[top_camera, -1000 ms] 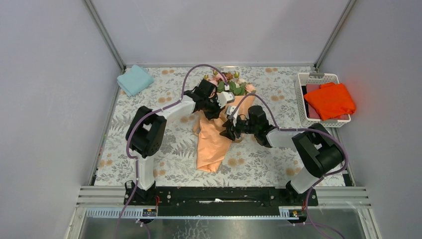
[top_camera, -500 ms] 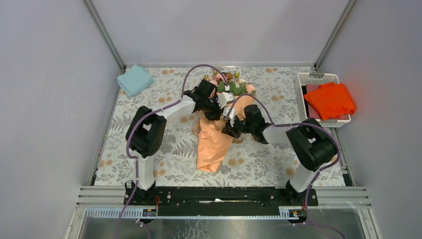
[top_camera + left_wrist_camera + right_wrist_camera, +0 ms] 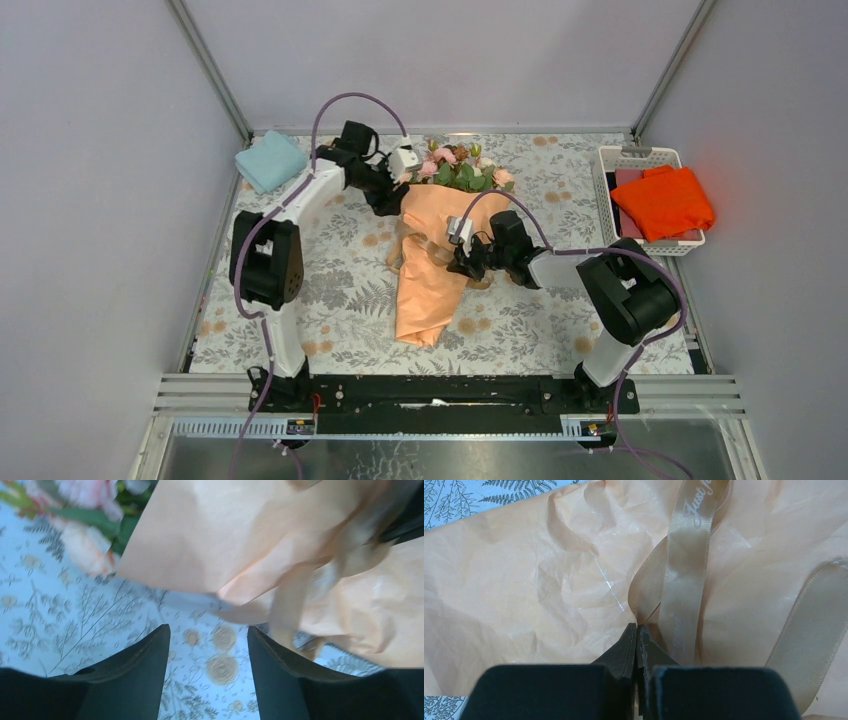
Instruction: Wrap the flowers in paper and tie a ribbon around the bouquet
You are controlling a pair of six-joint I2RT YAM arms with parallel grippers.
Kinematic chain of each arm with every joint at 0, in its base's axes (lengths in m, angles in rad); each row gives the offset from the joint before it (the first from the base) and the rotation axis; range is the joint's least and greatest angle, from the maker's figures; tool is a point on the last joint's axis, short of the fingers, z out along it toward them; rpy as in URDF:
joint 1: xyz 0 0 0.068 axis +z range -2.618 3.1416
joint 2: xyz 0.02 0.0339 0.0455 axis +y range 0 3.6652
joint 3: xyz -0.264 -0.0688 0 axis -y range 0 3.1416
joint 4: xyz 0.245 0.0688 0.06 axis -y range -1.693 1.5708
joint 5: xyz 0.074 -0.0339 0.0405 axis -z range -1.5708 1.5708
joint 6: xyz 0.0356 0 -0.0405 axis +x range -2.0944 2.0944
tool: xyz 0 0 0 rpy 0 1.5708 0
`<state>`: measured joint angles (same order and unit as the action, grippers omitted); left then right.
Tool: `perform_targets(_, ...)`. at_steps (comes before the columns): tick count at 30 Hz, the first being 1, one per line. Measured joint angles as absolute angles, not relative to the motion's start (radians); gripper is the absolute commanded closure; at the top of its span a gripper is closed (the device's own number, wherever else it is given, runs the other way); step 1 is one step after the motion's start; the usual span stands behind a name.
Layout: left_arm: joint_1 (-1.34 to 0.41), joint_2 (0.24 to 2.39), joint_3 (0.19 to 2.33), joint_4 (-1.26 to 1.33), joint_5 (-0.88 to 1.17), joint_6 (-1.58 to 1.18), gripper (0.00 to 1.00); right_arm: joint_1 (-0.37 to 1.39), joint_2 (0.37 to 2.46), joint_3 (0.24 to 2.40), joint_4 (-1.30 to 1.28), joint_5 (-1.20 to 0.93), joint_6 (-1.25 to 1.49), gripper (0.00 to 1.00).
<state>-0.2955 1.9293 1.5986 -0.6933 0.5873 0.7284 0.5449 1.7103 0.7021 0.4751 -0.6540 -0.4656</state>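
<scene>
Judging by the layout, the flowers [image 3: 462, 170] are already rolled in the paper [image 3: 430, 280] mid-tabletop [image 3: 330, 290], yet the ribbon [image 3: 684, 570] lies on it untied, with the right gripper [image 3: 637, 630] jaws closed at its loop and the left gripper [image 3: 207, 628] jaws held open, empty.

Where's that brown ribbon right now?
The ribbon lies looped on the peach paper mid-table in the top view, just left of the right hand, whose shut tips seem to pinch one loop.

Pale script print "Just fo…" on ribbon [image 3: 685, 555]; rest cut off.
</scene>
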Motion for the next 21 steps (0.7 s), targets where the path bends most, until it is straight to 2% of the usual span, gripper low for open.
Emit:
perform_targets(4,-0.234,1.964,1.596,-0.714,0.574,0.833,0.29,0.545,1.71,0.702,0.467,-0.656,-0.467,1.0)
perform_targets(7,-0.238,1.971,1.488,-0.671,0.568,0.901,0.26,0.545,1.71,0.702,0.459,-0.656,-0.467,1.0)
perform_targets(15,-0.272,1.971,1.36,-0.483,0.537,0.933,0.23,0.545,1.71,0.702,0.452,-0.657,-0.467,1.0)
perform_targets(19,-0.303,1.971,1.357,-0.429,0.514,0.94,0.29,0.545,1.71,0.702,0.451,-0.657,-0.467,1.0)
perform_targets(21,-0.316,1.971,1.357,-0.418,0.506,0.939,0.38,0.545,1.71,0.702,0.447,-0.657,-0.467,1.0)
